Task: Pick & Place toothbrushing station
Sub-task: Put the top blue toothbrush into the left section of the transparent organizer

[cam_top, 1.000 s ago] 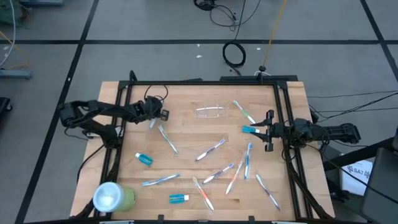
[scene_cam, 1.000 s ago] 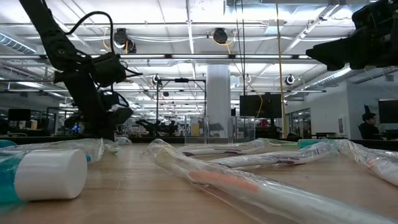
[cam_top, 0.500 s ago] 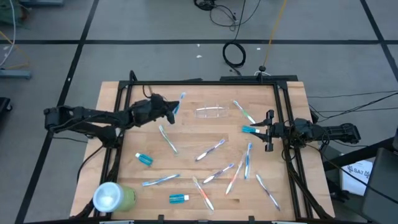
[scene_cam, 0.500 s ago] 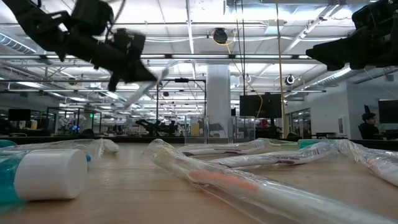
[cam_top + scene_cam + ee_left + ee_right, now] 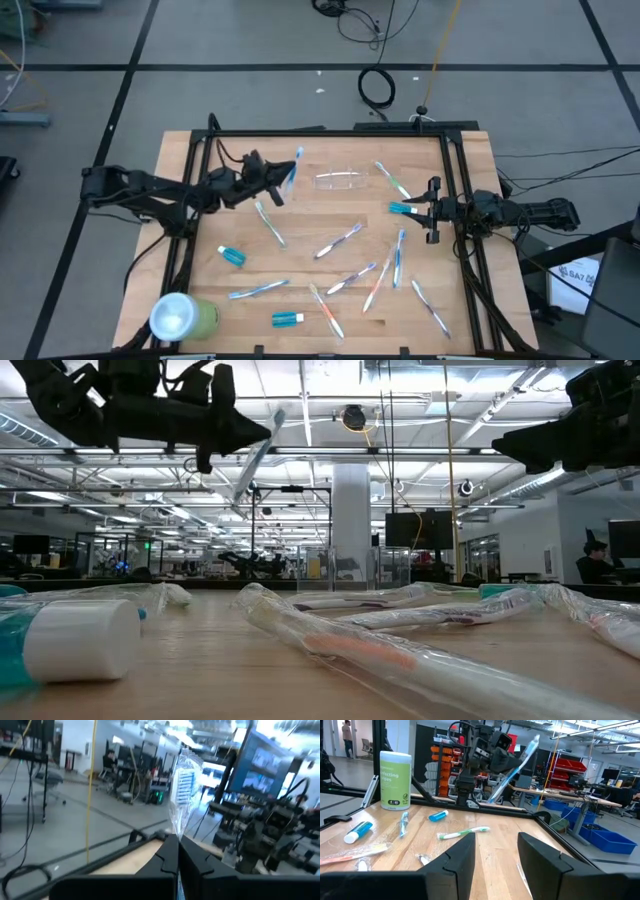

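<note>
A second ago the left tool [image 5: 278, 183] was low over the back left part of the worktop [image 5: 300, 230], its fingers closing on a wrapped blue toothbrush [image 5: 291, 170] that lay there. Now it is up off the wood and nearer the middle, fingers clamped just below the brush's head, so the brush stands tilted in the air with its bristle end uppermost. The spot where the brush lay is bare, and the left arm reaches farther in over the worktop.

My two arms are matte black, jointed, with looping black cables along them. My left gripper [image 5: 284, 184] and right gripper [image 5: 495, 855] each end in two blocky dark fingers.
</note>
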Controlling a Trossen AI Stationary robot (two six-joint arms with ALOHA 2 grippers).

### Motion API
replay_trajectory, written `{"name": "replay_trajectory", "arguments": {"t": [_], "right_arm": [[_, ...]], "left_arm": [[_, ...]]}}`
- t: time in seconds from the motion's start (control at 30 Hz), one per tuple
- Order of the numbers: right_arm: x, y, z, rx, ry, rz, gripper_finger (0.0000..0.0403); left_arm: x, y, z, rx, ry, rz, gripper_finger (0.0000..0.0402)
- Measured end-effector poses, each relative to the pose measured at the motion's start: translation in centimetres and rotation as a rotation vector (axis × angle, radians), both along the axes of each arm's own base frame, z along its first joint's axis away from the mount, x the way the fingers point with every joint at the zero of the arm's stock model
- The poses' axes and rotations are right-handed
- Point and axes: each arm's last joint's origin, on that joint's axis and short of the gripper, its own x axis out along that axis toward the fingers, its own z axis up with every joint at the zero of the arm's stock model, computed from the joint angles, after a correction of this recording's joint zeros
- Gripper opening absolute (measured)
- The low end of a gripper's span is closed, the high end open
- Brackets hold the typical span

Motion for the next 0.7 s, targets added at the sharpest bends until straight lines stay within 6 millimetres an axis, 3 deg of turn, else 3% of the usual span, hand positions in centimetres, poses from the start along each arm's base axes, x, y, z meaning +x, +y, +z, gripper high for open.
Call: {"name": "replay_trajectory", "arguments": {"t": [0.17,0.53,0.7], "right_arm": [[0.0,0.0,0.0,0.0,0.0,0.0,0.0141],[0.0,0.0,0.0,-0.003,0.001,0.0,0.0141],[0.0,0.0,0.0,-0.003,0.001,0.0,0.0141]], "left_arm": [[1.2,0.2,0.0,0.013,-0.035,-0.004,0.0001],[9.0,2.2,0.1,0.167,0.057,0.096,0.0001],[10.8,3.3,-0.7,0.215,0.06,0.201,0.0]]}}
